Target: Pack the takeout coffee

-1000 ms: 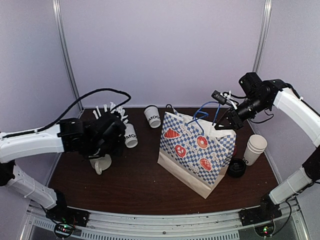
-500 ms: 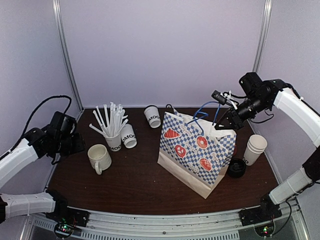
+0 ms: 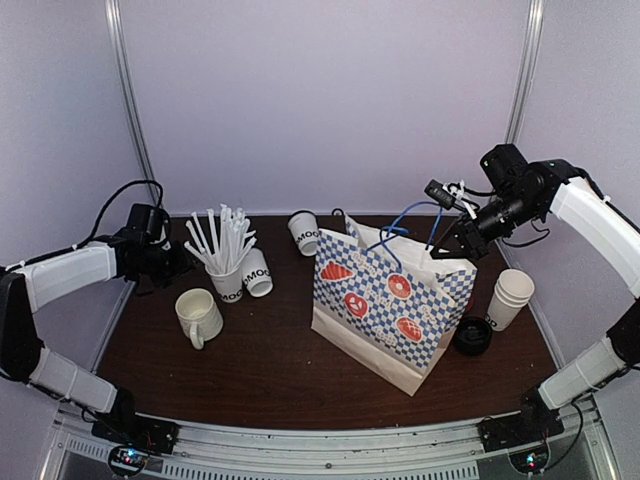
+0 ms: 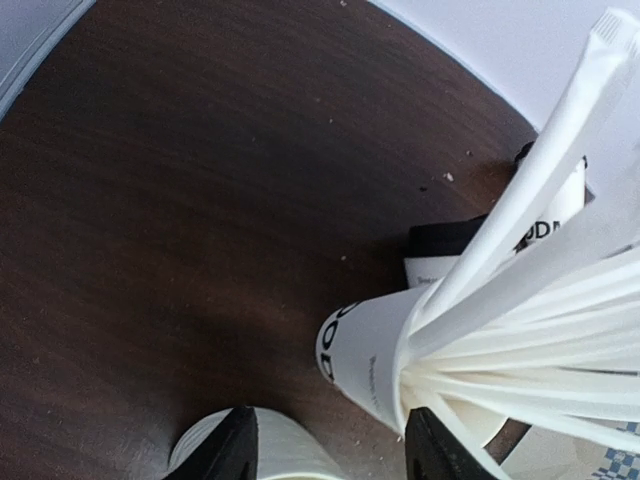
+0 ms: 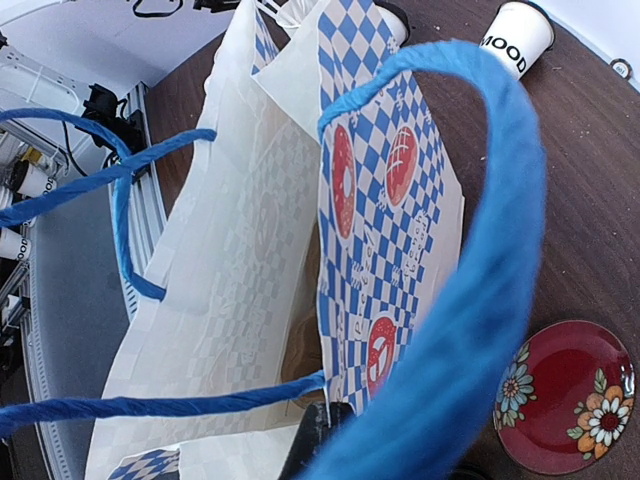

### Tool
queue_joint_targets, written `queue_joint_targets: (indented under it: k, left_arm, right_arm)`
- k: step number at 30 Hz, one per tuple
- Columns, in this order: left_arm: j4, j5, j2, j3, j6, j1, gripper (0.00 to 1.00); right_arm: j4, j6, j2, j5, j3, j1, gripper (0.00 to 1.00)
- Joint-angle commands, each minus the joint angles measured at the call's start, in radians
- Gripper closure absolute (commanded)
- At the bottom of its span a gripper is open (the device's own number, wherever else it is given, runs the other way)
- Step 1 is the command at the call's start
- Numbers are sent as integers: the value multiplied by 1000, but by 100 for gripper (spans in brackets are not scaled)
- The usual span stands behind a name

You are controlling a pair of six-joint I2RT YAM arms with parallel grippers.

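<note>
Two takeout coffee cups lie on their sides on the dark table, one (image 3: pixel 260 272) beside the straw cup (image 3: pixel 228 282) and one (image 3: pixel 305 233) further back. My left gripper (image 3: pixel 176 262) is open just left of the straw cup. In the left wrist view the left gripper (image 4: pixel 330 452) holds nothing; the straw cup (image 4: pixel 372 352) is just ahead, with a lidded coffee cup (image 4: pixel 445 250) behind it. My right gripper (image 3: pixel 452 244) is shut on the rim of the blue checked paper bag (image 3: pixel 385 305), holding its mouth open. The right wrist view shows the bag (image 5: pixel 390 200) and a coffee cup (image 5: pixel 516 35).
A cream mug (image 3: pixel 198 316) stands in front of the straw cup. Right of the bag are a stack of white cups (image 3: pixel 510 297) and a loose black lid (image 3: pixel 472 335). A red flowered plate (image 5: pixel 570 397) lies beside the bag. Blue handles (image 5: pixel 470 300) hang across the right wrist view.
My left arm pulled back from the cups to the far left, then came in again toward the straw cup. The bag's near side has shifted slightly left. The right gripper has stayed put.
</note>
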Motion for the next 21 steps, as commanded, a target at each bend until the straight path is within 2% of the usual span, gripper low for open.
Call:
queue_joint_targets:
  k: [1, 6, 14, 21]
  left_arm:
    - [122, 64, 58, 71, -2, 8, 48]
    - [101, 58, 112, 107, 6, 7, 50]
    - [49, 78, 172, 169, 36, 7, 61]
    - [-42, 111, 184, 200, 67, 6, 67]
  right_arm:
    - [16, 2, -15, 4, -9, -5, 100]
    - [20, 1, -10, 7, -14, -5, 100]
    - [27, 1, -2, 12, -26, -5, 100]
    - [34, 1, 5, 11, -28, -5, 100]
